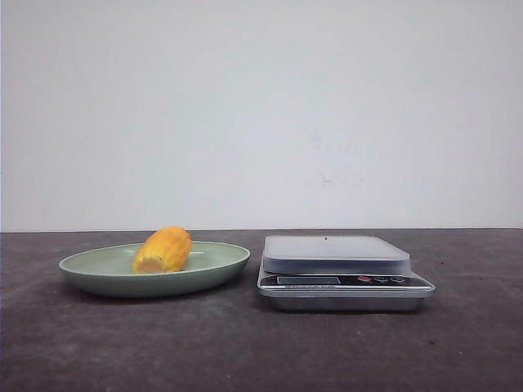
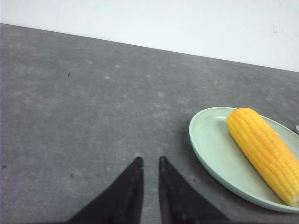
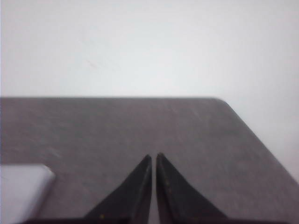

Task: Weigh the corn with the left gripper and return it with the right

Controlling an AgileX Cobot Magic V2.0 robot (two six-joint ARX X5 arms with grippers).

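The corn (image 1: 163,250), a yellow-orange cob, lies in a pale green plate (image 1: 225,263) at the left of the table. To the plate's right stands a silver kitchen scale (image 1: 337,254) with nothing on its platform. In the left wrist view the corn (image 2: 264,151) rests in the plate (image 2: 212,154), off to one side of my left gripper (image 2: 150,159). Only a narrow slit separates its black fingers, and they hold nothing. My right gripper (image 3: 153,155) is shut and empty over bare table, beside a corner of the scale (image 3: 21,191). Neither gripper shows in the front view.
The dark grey tabletop (image 1: 261,351) runs back to a white wall. The table's far corner (image 3: 224,101) and its side edge show in the right wrist view.
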